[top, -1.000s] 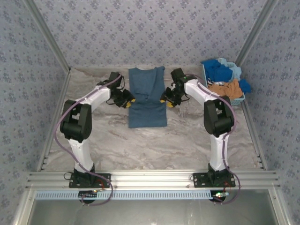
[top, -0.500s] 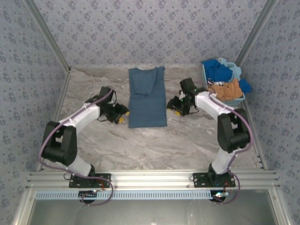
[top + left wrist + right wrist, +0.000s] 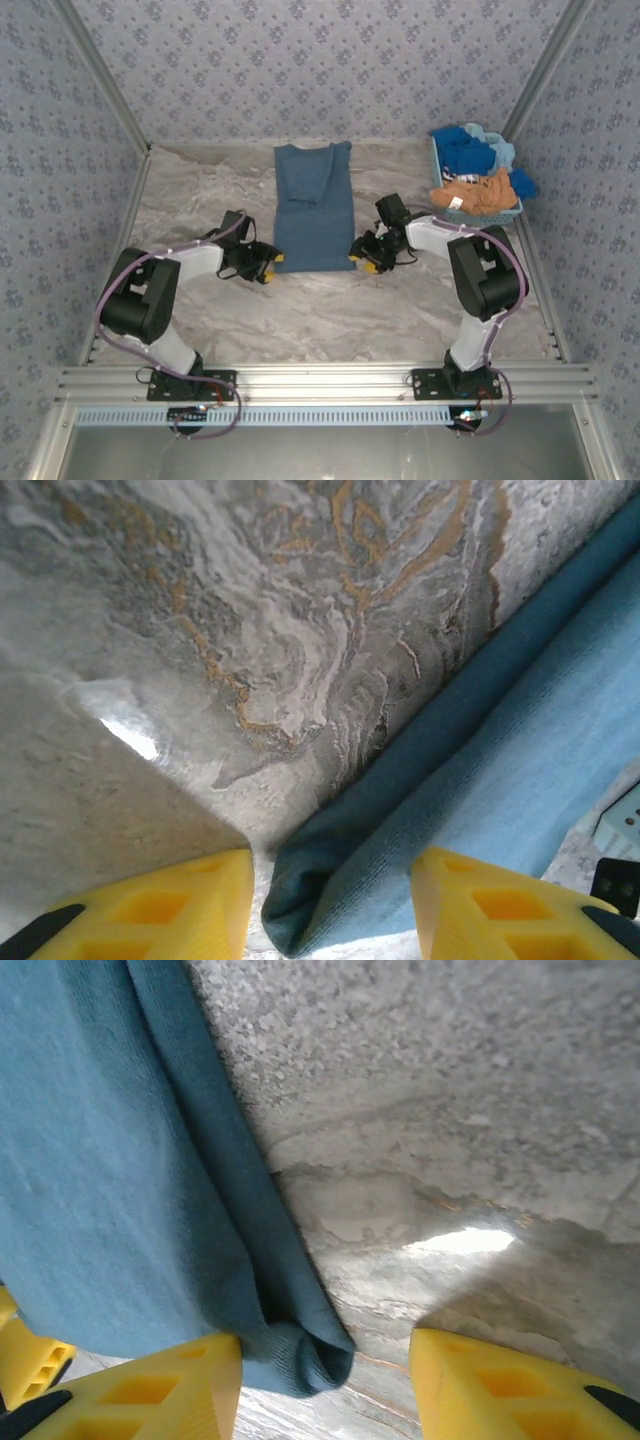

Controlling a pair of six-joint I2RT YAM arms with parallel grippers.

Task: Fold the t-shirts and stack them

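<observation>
Marbled table (image 3: 330,310) from above: we see both arms drawn back, elbows low, left gripper (image 3: 270,264) and right gripper (image 3: 357,258) now at the near corners of the slate-blue t-shirt (image 3: 315,215). Left wrist: fingers (image 3: 170,905) spread, one corner between them. Right wrist: spread likewise.

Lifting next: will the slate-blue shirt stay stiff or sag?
Probably floppy: the slate-blue shirt lies flat, its folded corner curling softly. Lifted by two corners, its middle likely sags. The textured knit should resist slipping.

Slate-blue t-shirt (image 3: 314,215), flat narrow strip
</observation>
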